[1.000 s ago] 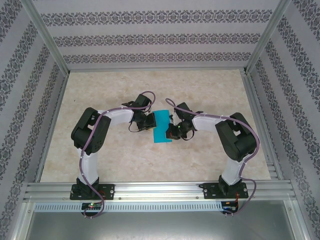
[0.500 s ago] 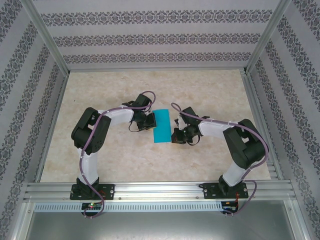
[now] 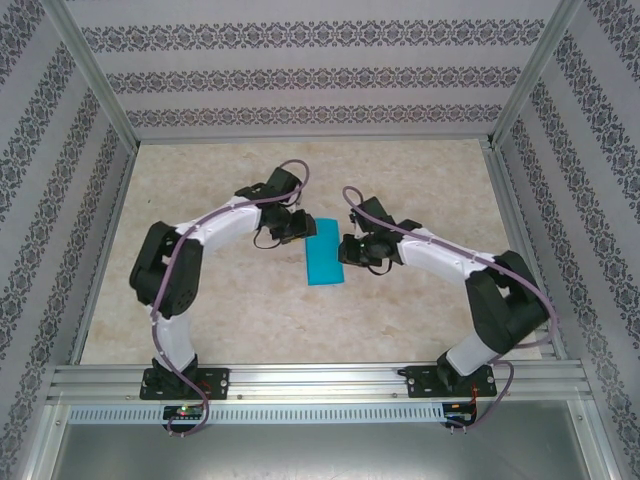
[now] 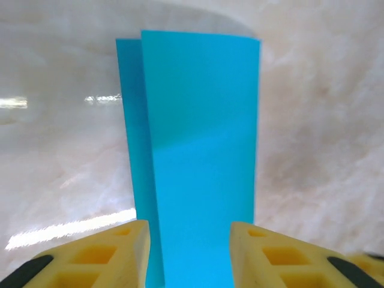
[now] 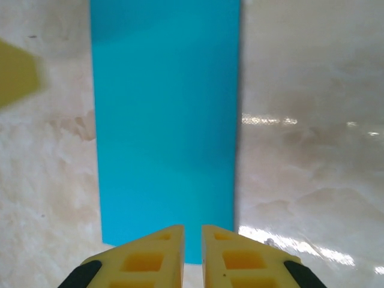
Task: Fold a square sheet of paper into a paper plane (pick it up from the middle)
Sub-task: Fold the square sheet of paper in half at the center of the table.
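The square sheet of paper (image 3: 323, 262) is cyan-blue and lies flat on the table, folded in half into a narrow rectangle. In the left wrist view the upper layer (image 4: 201, 120) sits slightly off the lower one, leaving a thin strip along one side. My left gripper (image 3: 300, 228) is at the sheet's far left corner and is open, its yellow fingers (image 4: 114, 252) standing either side of the paper's width. My right gripper (image 3: 346, 248) is at the sheet's right edge. Its fingertips (image 5: 168, 246) are parted by a narrow slit just above the paper's edge (image 5: 165, 120). No paper plane is in view.
The marbled beige tabletop (image 3: 420, 180) is ringed by patterned walls and aluminium posts. A metal rail (image 3: 320, 380) runs along the near edge where both arm bases are bolted.
The left gripper has opened and shifted a little towards the far side. The right arm has stretched out, carrying its gripper further up the sheet's right edge, with its fingers slightly parted.
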You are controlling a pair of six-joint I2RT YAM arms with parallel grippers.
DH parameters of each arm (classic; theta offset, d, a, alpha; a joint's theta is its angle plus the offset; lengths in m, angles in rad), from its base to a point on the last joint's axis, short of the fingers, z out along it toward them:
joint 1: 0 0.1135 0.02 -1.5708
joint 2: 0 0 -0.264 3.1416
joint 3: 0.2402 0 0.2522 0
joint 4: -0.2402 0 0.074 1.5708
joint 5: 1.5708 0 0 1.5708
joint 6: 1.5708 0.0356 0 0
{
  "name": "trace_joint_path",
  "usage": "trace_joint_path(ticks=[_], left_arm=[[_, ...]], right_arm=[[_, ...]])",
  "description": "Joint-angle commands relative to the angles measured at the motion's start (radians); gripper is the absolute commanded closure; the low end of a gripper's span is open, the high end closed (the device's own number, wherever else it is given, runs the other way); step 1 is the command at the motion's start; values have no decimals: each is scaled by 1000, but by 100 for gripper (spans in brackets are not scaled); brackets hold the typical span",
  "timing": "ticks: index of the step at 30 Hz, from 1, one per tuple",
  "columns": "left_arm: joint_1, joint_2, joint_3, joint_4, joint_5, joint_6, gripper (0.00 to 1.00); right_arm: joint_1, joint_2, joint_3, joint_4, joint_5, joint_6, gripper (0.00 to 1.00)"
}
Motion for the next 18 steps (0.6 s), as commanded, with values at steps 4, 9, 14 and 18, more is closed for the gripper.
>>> trace_joint_path(ticks=[4, 9, 14, 18], left_arm=[[122, -200, -174, 18, -16, 6, 52], [206, -312, -301, 38, 8, 21, 46], [247, -385, -390, 66, 23, 35, 43], [267, -430, -457, 95, 46, 39, 41]], right_arm=[[71, 137, 86, -60, 99, 89, 88], [113, 182, 100, -72, 111, 174, 88], [177, 225, 142, -75, 114, 273, 88], [223, 269, 218, -92, 126, 301, 88]])
